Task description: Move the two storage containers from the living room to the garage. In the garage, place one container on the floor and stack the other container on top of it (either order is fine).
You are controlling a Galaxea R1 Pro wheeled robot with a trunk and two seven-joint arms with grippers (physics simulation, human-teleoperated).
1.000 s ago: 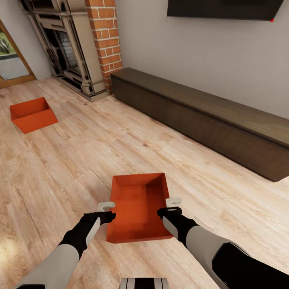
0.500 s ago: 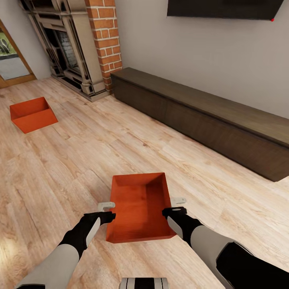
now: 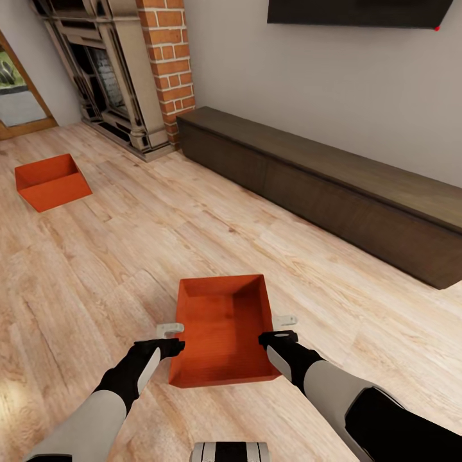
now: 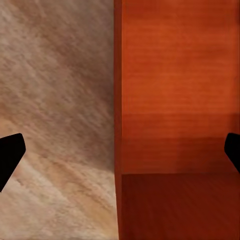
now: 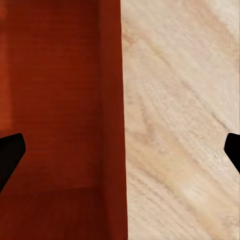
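One orange-red storage container [image 3: 221, 327] sits on the light wood-plank floor right in front of me, open top up. My left gripper [image 3: 171, 338] is at its left wall and my right gripper [image 3: 280, 327] at its right wall. In the left wrist view the left gripper [image 4: 120, 152] is open, its dark fingertips [image 4: 10, 155] wide apart astride the container wall [image 4: 120, 100]. The right gripper [image 5: 121, 150] is open in the same way over the opposite wall [image 5: 112, 100]. The second storage container [image 3: 51, 181] lies far off to the left, near the fireplace.
A long dark low cabinet [image 3: 333, 186] runs along the wall ahead and to the right, under a dark TV [image 3: 359, 13]. A brick fireplace [image 3: 122, 70] stands at the back left, with a glass door [image 3: 16, 90] beside it. Wood floor [image 3: 128, 256] stretches between the containers.
My right gripper has shifted slightly to the right, and the near right corner of the near container now sits a little further right. The left arm has stayed put.
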